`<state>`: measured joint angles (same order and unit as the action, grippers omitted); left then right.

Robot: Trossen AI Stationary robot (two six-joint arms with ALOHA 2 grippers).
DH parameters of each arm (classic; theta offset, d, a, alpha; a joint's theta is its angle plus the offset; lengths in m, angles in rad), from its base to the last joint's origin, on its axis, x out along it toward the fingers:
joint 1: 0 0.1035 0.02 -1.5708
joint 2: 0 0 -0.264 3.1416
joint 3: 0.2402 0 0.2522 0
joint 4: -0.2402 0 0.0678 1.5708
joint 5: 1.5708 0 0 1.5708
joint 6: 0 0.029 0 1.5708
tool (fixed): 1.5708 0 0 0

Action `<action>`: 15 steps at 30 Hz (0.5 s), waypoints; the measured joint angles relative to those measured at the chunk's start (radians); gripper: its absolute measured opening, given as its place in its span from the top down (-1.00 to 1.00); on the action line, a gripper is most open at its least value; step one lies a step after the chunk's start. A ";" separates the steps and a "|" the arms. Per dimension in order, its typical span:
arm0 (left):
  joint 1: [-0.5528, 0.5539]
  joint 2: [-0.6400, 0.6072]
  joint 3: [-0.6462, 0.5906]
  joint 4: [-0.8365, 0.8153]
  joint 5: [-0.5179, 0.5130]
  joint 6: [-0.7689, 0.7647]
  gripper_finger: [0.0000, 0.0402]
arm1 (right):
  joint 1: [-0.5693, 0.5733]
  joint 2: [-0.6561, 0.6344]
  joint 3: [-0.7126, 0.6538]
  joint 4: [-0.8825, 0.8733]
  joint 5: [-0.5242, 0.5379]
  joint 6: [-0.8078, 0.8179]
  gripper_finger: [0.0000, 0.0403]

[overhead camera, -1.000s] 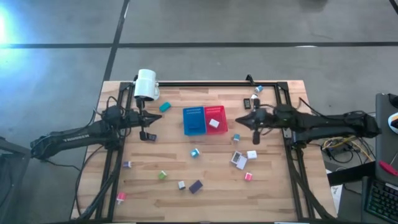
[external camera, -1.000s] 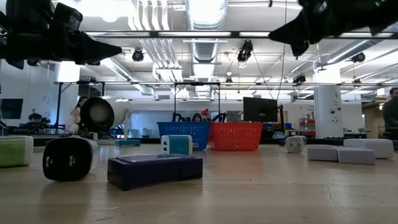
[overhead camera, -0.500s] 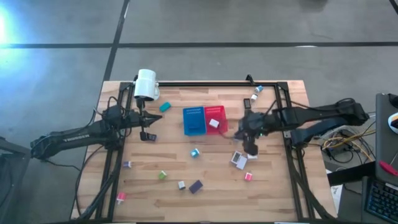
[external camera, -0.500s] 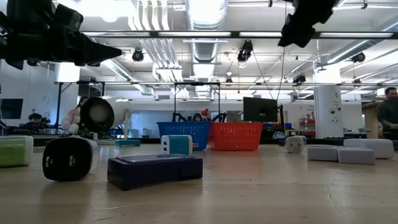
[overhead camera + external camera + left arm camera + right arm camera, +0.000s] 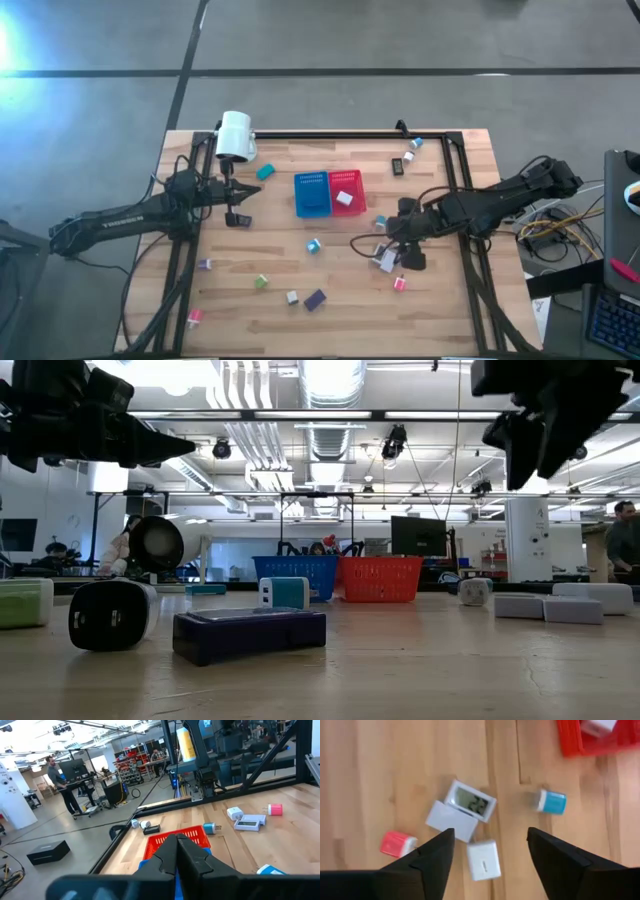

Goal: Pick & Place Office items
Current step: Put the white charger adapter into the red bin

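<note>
Since the white plastic cube [image 5: 482,860] sits touching the flat white rectangular block [image 5: 451,821], a straight descent is judged risky: 1 finger could land on the block instead of beside the cube, and both would be shoved rather than gripped. The small grey-framed LCD clock [image 5: 470,800] lies against the same block, so any push is likely passed on to it; 3 pieces could be disturbed by 1 bad approach. A 2-item pinch is also possible if the jaws are closed across cube and block together. The pink plastic piece [image 5: 397,843] is just beside the cluster and could be clipped by the outer finger. The teal-capped white piece [image 5: 549,801] lies apart and is considered safe. Farther off, the red perforated bin [image 5: 585,742] already holds 1 white piece [image 5: 597,726]; a cube held off-centre could be dropped short of its rim.

The right gripper [image 5: 490,840] is held above this cluster with jaws spread wide. Nothing is held, nothing is touched; the cube is seen in the gap between the 2 fingers, on the wooden table [image 5: 450,310].

The left gripper [image 5: 238,215] is parked to the left of the blue perforated bin [image 5: 312,193], fingers pressed together, nothing carried.
</note>
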<state>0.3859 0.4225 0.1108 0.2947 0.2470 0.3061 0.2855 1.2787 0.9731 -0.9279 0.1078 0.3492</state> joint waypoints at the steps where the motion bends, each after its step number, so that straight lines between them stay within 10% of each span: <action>1: 0.000 0.000 0.000 0.000 0.000 0.003 0.94 | 0.000 0.004 -0.009 0.002 0.000 0.000 -0.28; 15: 0.000 0.000 -0.001 -0.023 0.000 0.004 0.95 | 0.000 0.145 -0.092 0.001 -0.076 -0.006 -0.50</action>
<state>0.3859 0.4226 0.1101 0.2718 0.2470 0.3105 0.2859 1.4233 0.8815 -0.9272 0.0317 0.3430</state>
